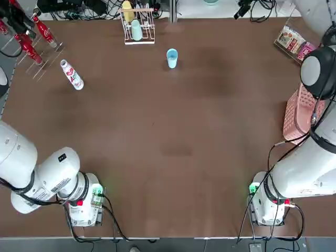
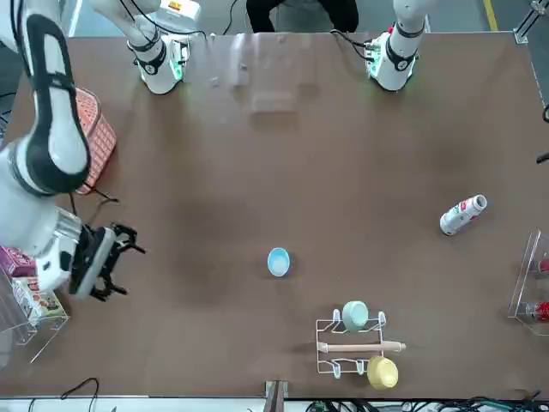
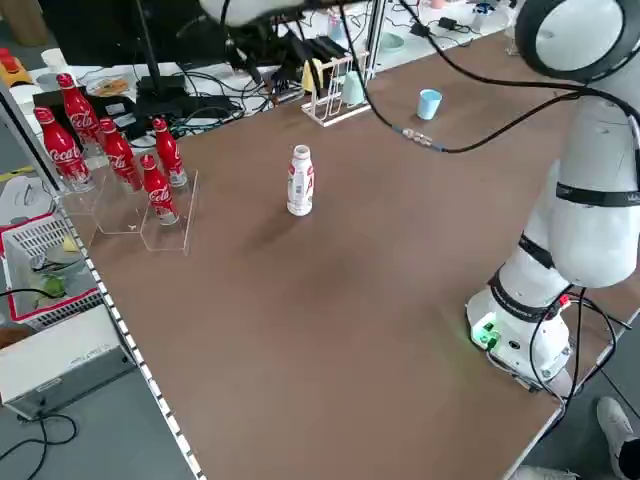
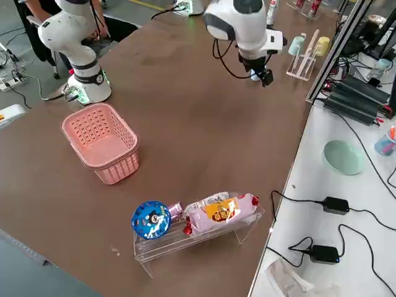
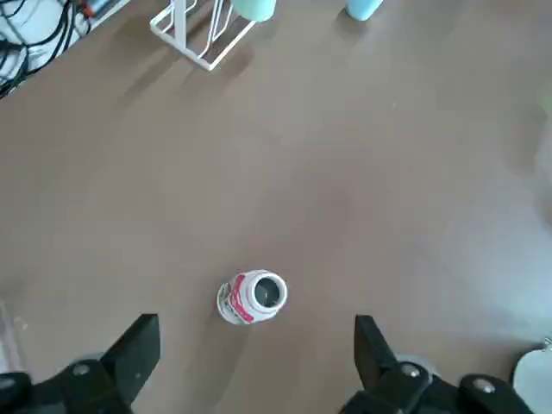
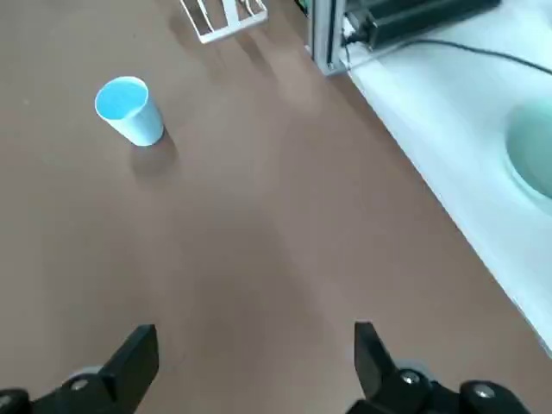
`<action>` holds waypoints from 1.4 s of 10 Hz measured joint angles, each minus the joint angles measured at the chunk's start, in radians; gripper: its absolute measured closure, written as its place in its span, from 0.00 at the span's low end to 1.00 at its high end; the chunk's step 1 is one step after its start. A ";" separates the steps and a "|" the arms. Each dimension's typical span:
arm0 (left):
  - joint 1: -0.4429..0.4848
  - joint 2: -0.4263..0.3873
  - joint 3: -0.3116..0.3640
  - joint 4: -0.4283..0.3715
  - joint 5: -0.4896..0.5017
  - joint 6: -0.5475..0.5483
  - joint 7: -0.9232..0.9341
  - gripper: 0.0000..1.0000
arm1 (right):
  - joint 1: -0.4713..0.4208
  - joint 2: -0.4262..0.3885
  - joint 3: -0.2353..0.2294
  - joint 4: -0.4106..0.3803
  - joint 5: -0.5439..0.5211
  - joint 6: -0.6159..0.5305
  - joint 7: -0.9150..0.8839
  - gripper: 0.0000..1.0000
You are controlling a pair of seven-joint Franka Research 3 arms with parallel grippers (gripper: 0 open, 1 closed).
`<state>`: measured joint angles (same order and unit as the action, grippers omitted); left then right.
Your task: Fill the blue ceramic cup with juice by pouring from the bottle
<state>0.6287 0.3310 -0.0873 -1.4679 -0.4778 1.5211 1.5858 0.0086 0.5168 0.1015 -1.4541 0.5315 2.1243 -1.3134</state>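
The blue ceramic cup [image 1: 171, 58] stands upright and alone at the far middle of the table, also visible in the right wrist view [image 6: 129, 109]. The white bottle [image 1: 72, 74] with red print stands upright at the far left [image 3: 300, 180]. My left gripper [image 5: 254, 349] hangs open high above the bottle [image 5: 252, 297], which shows between its fingers far below. My right gripper [image 2: 127, 266] is open and empty, raised over the table's right side, well to the right of the cup [image 2: 278, 262].
A white wire rack [image 1: 137, 29] behind the cup holds a mint-green and a yellow cup. Red bottles [image 1: 31, 37] stand in a clear holder at the far left. A pink basket [image 1: 300, 113] and a clear holder with snack packs [image 1: 294, 41] sit at the right.
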 joint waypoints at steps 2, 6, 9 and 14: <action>0.043 0.083 0.000 0.000 -0.081 0.000 0.119 0.00 | 0.007 0.101 0.074 -0.007 0.081 0.100 -0.099 0.00; 0.082 0.228 -0.003 0.000 -0.170 -0.022 0.255 0.00 | 0.031 0.198 0.202 -0.062 0.256 0.282 -0.232 0.00; 0.119 0.332 -0.012 0.001 -0.210 -0.066 0.378 0.00 | 0.113 0.281 0.205 -0.076 0.575 0.346 -0.535 0.00; 0.143 0.406 -0.015 0.001 -0.235 -0.110 0.504 0.00 | 0.163 0.320 0.185 -0.080 0.646 0.363 -0.640 0.00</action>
<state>0.7721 0.7372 -0.1023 -1.4668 -0.7128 1.4114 2.0895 0.1716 0.8364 0.2867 -1.5337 1.1775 2.4877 -1.9533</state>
